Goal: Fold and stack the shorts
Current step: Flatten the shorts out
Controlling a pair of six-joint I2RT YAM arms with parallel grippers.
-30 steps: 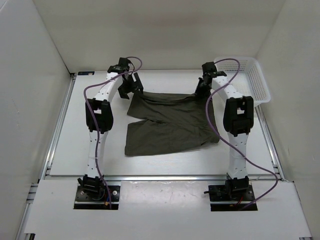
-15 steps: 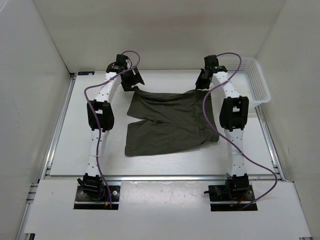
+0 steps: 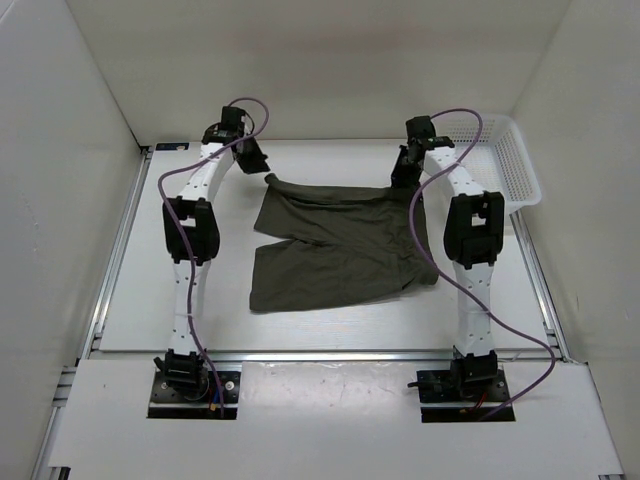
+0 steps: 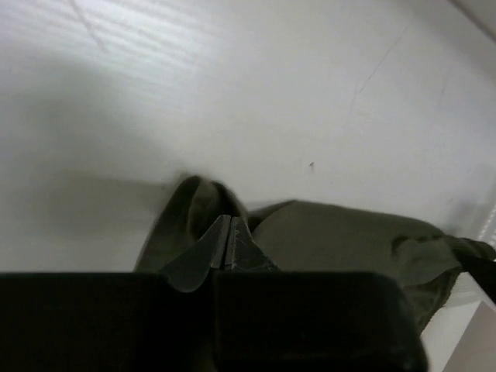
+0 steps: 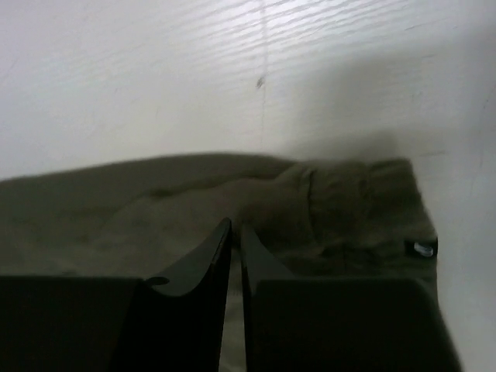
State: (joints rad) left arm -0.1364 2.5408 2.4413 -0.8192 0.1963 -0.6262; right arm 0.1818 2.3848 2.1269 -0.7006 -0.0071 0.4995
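Note:
The dark olive-green shorts point(image 3: 340, 245) lie spread flat mid-table, with one long edge toward the back. My left gripper point(image 3: 252, 160) is at their far left corner. In the left wrist view its tips point(image 4: 229, 221) are pressed together on a raised peak of the shorts point(image 4: 349, 240). My right gripper point(image 3: 403, 172) hovers at the far right corner. In the right wrist view its fingers point(image 5: 236, 226) stand a narrow slit apart over the shorts point(image 5: 155, 201), with nothing visible between them.
A white perforated basket point(image 3: 525, 170) stands at the back right, just beyond the right arm. White walls close in the table on three sides. A small label point(image 5: 422, 248) shows on the shorts' corner.
My left gripper shifted a little toward the back and closed from wide open onto the shorts' corner. The right gripper's jaws parted slightly.

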